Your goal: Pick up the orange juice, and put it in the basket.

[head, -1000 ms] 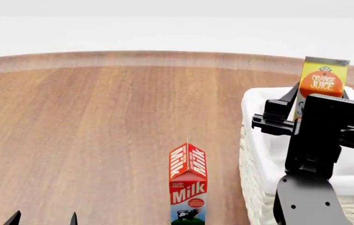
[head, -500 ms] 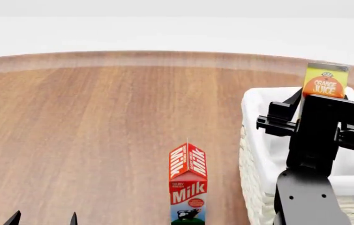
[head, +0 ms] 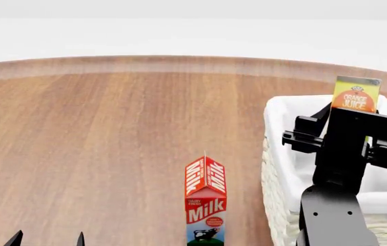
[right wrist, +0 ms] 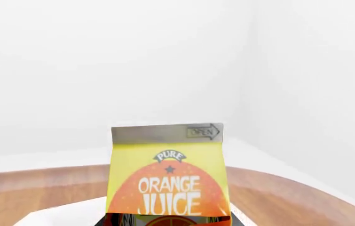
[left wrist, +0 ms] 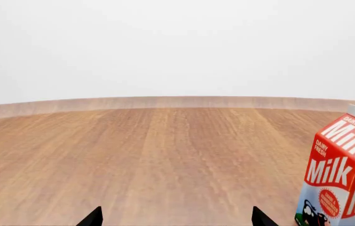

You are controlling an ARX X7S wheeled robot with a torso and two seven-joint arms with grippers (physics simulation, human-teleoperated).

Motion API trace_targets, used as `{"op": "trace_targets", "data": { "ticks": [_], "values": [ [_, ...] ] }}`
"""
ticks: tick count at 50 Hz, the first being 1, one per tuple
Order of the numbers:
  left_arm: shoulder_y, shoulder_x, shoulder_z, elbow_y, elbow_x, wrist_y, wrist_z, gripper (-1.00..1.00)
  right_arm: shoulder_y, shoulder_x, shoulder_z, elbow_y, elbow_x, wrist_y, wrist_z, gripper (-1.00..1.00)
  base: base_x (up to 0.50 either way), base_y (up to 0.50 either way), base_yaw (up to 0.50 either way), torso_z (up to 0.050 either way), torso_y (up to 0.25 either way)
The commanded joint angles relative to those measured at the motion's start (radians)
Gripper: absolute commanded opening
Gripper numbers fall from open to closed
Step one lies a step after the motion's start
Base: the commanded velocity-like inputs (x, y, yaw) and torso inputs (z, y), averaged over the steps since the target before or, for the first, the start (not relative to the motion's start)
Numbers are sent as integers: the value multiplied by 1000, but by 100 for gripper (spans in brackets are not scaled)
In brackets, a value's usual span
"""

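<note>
**Juice carton held above the basket**

The right gripper (head: pixel 347 120) holds the juice (head: pixel 356 94) upright over the far part of the basket (head: pixel 275 169), at the right side of the wooden table (head: pixel 111 133). In the head view only the carton's upper part shows above the black gripper body, which hides the lower part and the contact points; the yellow top with its orange circle and lettering stands clear of the liner's white rim. In the right wrist view the juice fills the lower middle, its gable top upright and its base lost behind the dark edge of the gripper, so the fingers themselves go unseen but appear closed on the carton's lower half. Whether the base touches the basket floor cannot be told.

The left gripper (head: pixel 47 239) hangs low at the near left edge of the table, its 2 fingertips (left wrist: pixel 93 217) spread apart with nothing between them. 1 milk carton (head: pixel 205 202) stands upright on the table, just left of the basket and to the right of the left gripper.
</note>
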Motion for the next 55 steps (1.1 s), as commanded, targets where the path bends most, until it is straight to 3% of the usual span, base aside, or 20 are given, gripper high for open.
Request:
{"op": "trace_targets", "data": {
  "ticks": [1, 18, 19, 45, 55],
  "values": [
    [-1, -2, 2, 0, -2, 1, -2, 100, 40, -9, -5, 74, -54, -44, -5, -100, 0, 0, 0, 0, 0],
    [-2, -4, 6, -1, -4, 2, -5, 100, 42, -10, -8, 74, -48, -35, -11, -100, 0, 0, 0, 1, 1],
    [-2, -4, 6, -1, -4, 2, -5, 100, 46, -12, -4, 78, -41, -28, -14, 100, 0, 0, 0, 0, 0],
    [-3, -8, 11, -1, -8, 4, -9, 100, -19, 8, -8, -96, -29, 58, 8, 100, 0, 0, 0, 0, 0],
    [-4, -9, 13, -2, -9, 5, -11, 100, -102, 38, -2, -307, -5, 131, 23, 100, 0, 0, 0, 0, 0]
  ]
}}
